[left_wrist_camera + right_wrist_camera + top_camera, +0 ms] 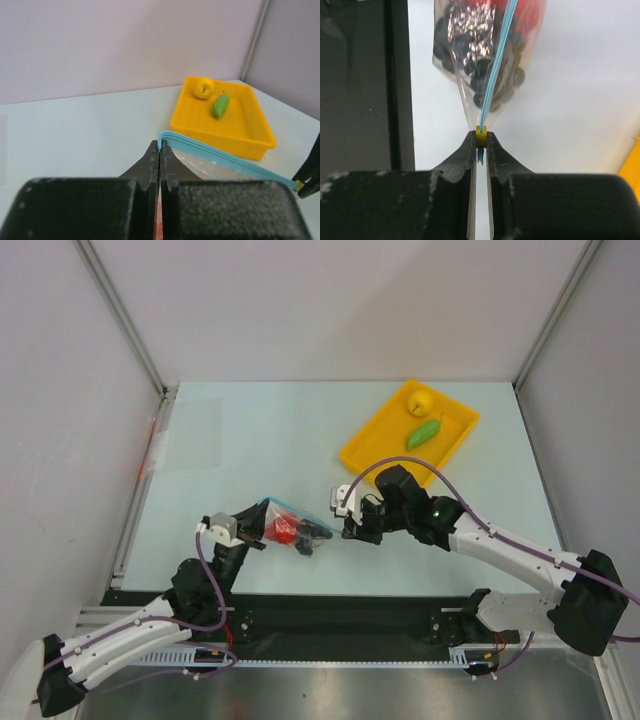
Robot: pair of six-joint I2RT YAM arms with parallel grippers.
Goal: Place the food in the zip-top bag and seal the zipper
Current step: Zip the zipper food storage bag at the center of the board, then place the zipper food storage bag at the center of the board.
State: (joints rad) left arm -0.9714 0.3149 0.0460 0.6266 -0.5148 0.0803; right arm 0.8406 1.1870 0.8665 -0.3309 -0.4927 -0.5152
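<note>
L tool: jaws pressed fully together, pinching one top corner of the clear thin plastic zip-top bag. That's right where the teal-blue zipper strip starts. From the L tool's tips the strip runs off ahead and to the right.

R tool: closed to a narrow slit, clamped on the strip's other end. A small yellow slider tab sits btwn its fingertips. The bag is spread btwn the 2 tools, w/ the strip pulled straight along its top edge.

Inside the bag, under the strip:
- glossy red toy fruit, nearer the L tool
- black toy grape bunch, nearer the R tool; in the R wrist view it's straight ahead of that tool, w/ the red one past it

Can't tell if the bag's bottom touches the pale counter, nor if the strip is pressed shut along its whole length.

Yellow rectangular plastic tray: on the counter beyond the R tool, apart from it and from the bag. In it are a round yellow toy fruit and a green toy fruit, just beside each other. The green one is nearer the R tool.
</note>
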